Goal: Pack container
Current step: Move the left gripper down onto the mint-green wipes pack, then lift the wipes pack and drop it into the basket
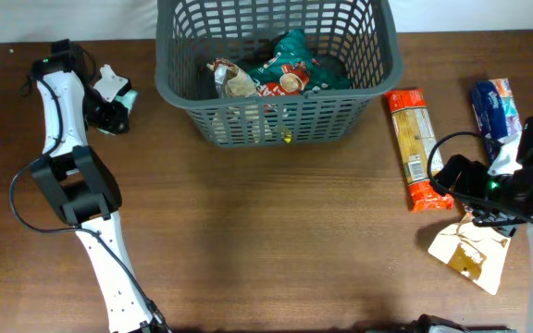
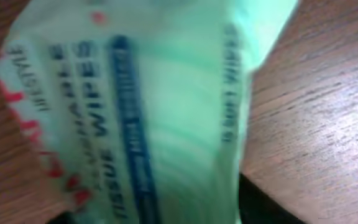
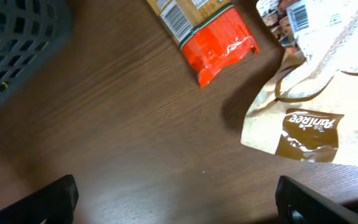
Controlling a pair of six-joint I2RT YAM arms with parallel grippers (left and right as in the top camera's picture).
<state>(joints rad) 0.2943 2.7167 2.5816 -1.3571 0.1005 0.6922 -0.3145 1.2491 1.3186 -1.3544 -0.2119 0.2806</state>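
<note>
**Left claw**: set against a mint-green wipes pack at the far left of the bench. The pack fills the left wrist view, so I cannot tell whether the jaws grip it or only flank it. Blurred print along the pack reads "TISSUE WIPES" and "SOFT WIPES", with a blue band between and red marks along one edge.

**Right claw**: jaws wide apart, nothing between them, hovering over bare wood at the right of the bench.

**Tan pouch**: just beside the right claw, lying flat. It has a brown panel with white script seen upside down, not legible with certainty.

**Long red-orange packet**: beyond the pouch, flat, with a barcode near its red end.

**Blue packet**: far right, partly under the right arm, lettering too small to read.

**Container**: dark grey lattice basket, far middle of the bench, well apart from both claws. It holds a green-and-red packet and a crumpled brownish packet.
</note>
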